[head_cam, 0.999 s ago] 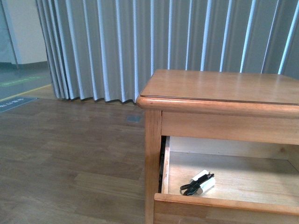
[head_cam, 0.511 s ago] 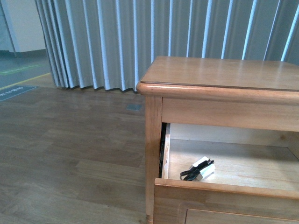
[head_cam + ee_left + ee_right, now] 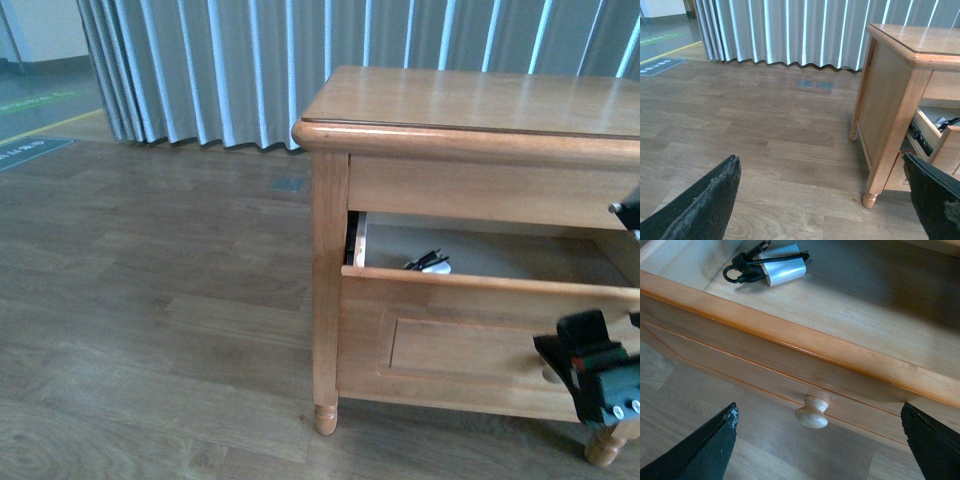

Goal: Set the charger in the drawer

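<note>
While your drawer (image 3: 480, 330) stands pulled out of the wooden nightstand (image 3: 470, 105), the charger (image 3: 782, 269) lies inside it on the light wood floor, near the drawer's left-hand front part, white block with black cable (image 3: 742, 270) wrapped and looped beside it. From the front view you see only the charger's top peeking over the drawer's front rim, close to the left side wall. Your right pincer (image 3: 820, 440) hangs outside the drawer front, its two dark fingers (image 3: 700, 452) spread wide apart and holding nothing; the round pale knob (image 3: 812, 415) sits between them, apart from both. In the front view that pincer shows as a black block at the drawer front's right end, low down. Your left pincer (image 3: 825, 200) is also released, fingers splayed wide over the wood-plank floor (image 3: 765, 130), well apart from the nightstand and gripping nothing. You can see the nightstand's side panel and turned foot (image 3: 869, 200) from the left wrist view, with the drawer's slide rail showing at the opening. Grey pleated curtain (image 3: 250, 60) runs behind.
</note>
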Available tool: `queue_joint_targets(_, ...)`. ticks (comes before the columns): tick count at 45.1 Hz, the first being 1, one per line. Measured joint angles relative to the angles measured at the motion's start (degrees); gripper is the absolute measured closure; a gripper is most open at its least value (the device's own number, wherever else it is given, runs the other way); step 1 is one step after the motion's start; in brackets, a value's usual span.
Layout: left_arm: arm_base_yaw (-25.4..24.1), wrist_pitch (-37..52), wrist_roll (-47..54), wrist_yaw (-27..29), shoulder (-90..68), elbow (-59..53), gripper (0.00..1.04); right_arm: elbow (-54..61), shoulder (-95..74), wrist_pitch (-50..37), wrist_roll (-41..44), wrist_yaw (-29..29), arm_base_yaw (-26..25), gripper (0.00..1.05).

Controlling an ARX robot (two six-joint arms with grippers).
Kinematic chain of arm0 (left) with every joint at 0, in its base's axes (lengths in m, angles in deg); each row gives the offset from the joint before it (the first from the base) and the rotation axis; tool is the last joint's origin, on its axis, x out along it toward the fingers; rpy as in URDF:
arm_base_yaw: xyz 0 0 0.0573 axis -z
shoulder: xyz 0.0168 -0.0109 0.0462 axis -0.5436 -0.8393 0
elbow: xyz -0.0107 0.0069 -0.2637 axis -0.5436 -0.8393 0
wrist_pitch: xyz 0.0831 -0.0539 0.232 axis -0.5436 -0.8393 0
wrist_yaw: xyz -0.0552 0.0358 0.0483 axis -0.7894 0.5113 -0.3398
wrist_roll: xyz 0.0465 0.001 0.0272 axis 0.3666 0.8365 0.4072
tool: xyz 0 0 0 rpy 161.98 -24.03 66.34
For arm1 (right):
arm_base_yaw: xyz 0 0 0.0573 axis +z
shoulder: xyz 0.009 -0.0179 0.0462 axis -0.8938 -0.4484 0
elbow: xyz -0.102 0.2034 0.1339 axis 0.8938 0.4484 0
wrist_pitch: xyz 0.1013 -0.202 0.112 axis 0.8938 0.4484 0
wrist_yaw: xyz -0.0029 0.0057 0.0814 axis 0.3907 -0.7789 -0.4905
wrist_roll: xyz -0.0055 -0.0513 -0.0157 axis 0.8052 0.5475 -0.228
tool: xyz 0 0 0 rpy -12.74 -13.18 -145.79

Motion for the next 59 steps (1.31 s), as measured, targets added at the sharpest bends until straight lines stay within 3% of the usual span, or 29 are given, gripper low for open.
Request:
queue_joint_targets(16,0.00,0.00,0.00,0.00,0.00,0.00,0.06,-17.94,-17.70,-5.73,-4.96,0.83,0.15,0.08)
queue_joint_targets(26,0.00,0.00,0.00,0.00,0.00,0.00,0.06,-22.75,-21.86,-6.47,-7.54,1.81,0.22,0.08)
queue_joint_targets(45,0.00,0.00,0.00,0.00,0.00,0.00,0.06,-21.29,-21.35,-8.35,-10.43,2.58,0.85,0.08)
queue_joint_targets(59,0.00,0.00,0.00,0.00,0.00,0.00,0.06,-5.20,5.35,-1.88,-9.49,1.62,-0.17,0.08)
